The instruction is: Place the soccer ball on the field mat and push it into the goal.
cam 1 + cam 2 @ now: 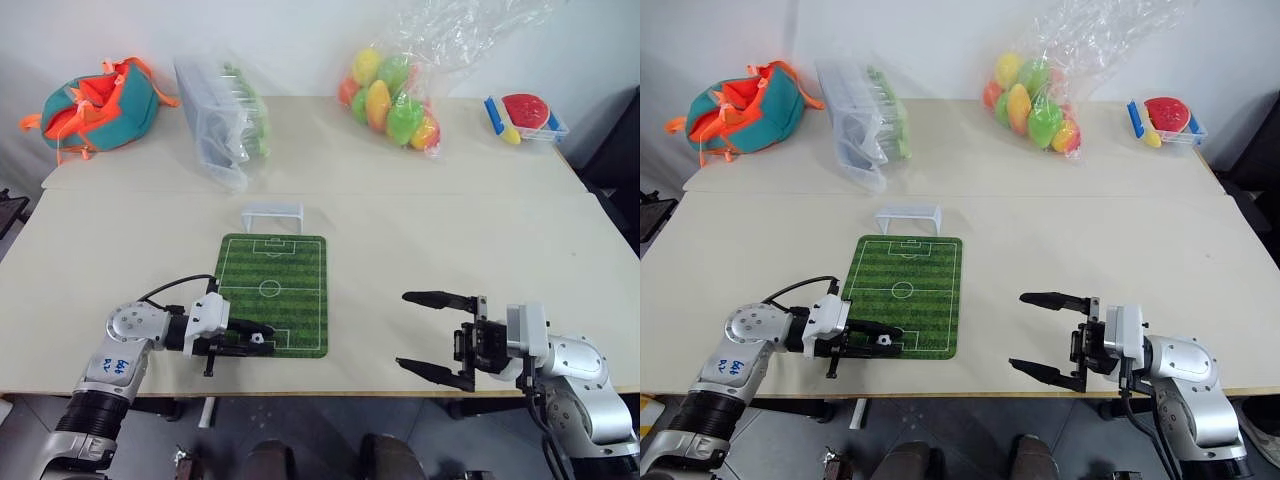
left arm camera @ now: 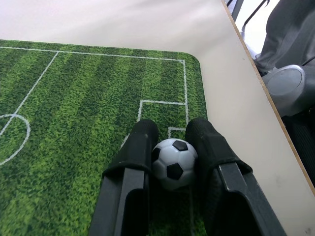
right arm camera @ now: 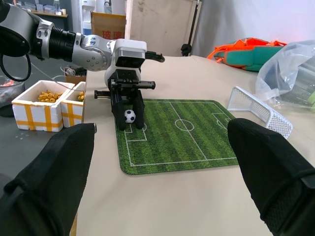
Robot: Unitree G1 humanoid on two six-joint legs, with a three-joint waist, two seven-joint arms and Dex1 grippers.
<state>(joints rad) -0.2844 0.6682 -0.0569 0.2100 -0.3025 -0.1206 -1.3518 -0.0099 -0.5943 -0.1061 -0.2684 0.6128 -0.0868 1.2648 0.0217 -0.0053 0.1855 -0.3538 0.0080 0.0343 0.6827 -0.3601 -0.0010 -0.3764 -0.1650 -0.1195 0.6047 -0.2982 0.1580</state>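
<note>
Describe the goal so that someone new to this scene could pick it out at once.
On the beige table lies a green field mat with white pitch lines. Just past its far short edge stands the goal, a small low white frame with netting, unlike the flat goal boxes printed on the mat.

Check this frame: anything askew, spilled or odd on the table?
Only the goal: it stands off the field mat, apart from its far edge but in line with the printed goal box. The left claw grips the soccer ball over the mat.

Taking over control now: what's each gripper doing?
Left gripper: shut on the tiny black-and-white soccer ball.
Right gripper: open, empty.
</note>
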